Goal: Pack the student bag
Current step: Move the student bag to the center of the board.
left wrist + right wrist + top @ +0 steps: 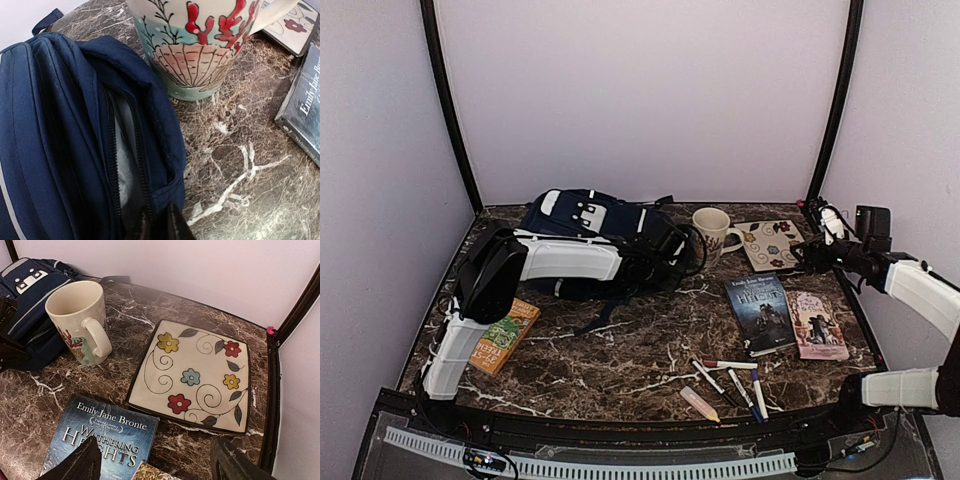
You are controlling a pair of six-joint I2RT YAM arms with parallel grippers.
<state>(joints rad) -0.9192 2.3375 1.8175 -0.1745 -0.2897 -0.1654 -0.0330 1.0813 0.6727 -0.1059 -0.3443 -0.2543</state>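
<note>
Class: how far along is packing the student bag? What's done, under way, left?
Done: the student bag gapes at its zip, grey lining showing. In hand: the left gripper fingers sit at that opening. Left: mug, plate, two books, pens and orange box lie on the table.

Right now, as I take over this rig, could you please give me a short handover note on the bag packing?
The left hand is at the zip opening of the student bag; whether it is open or shut cannot be told.
The right hand is open and empty, beside the flowered plate.
The student bag lies at the back left of the table, zip partly open, grey lining showing.
Done: nothing seen packed.
Left: the mug, flowered plate, dark book, pink book, pens and orange box all lie outside the bag.
</note>
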